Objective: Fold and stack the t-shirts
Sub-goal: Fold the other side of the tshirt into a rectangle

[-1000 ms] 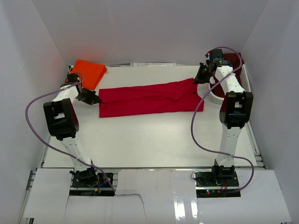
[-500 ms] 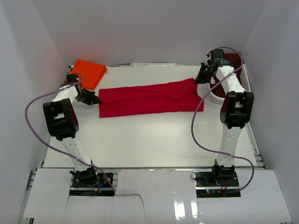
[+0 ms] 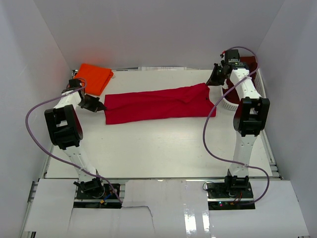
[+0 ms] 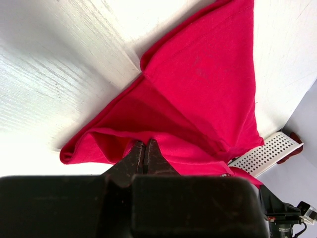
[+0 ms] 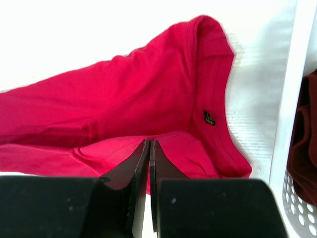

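The bright red cloth t-shirt [image 3: 158, 104], spread beside the white plastic lattice basket [image 3: 228, 105], is being pinched at opposite ends by the closed left tool [image 4: 144, 148] and right tool [image 5: 149, 148], even tension being needed for folding.

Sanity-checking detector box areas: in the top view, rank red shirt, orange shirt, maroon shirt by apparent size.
1. red shirt, spread out long.
2. orange shirt, compact bundle.
3. maroon shirt, smallest as seen, but mostly hidden, so true size unsure.
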{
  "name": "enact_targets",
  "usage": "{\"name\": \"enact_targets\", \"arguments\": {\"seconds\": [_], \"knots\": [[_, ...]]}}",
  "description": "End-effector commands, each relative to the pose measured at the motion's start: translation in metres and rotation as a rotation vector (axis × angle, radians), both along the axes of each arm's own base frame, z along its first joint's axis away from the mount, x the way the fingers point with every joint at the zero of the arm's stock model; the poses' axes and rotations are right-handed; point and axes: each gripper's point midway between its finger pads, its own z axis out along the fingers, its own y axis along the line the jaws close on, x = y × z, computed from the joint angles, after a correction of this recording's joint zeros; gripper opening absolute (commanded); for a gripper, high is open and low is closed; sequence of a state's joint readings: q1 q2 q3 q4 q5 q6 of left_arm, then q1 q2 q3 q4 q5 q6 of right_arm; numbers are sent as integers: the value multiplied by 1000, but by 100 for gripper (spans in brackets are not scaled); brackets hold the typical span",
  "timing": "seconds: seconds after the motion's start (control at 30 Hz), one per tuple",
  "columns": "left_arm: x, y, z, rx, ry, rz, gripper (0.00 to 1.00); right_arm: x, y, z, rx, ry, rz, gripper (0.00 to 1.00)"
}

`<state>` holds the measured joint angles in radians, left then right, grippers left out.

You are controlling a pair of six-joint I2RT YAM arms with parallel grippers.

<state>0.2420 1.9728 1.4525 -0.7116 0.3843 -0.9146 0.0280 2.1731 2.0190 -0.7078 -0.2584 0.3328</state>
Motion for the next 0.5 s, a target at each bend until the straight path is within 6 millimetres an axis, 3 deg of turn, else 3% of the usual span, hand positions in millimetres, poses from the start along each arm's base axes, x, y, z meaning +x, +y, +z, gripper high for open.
{"name": "enact_targets", "arguments": {"seconds": [0.0, 0.47], "knots": [[8, 9, 22, 20, -53, 16, 0, 16, -3, 9, 9, -48, -4, 8], [11, 11, 4, 13, -25, 6, 0, 27, 6, -13, 55, -54, 15, 8]]}}
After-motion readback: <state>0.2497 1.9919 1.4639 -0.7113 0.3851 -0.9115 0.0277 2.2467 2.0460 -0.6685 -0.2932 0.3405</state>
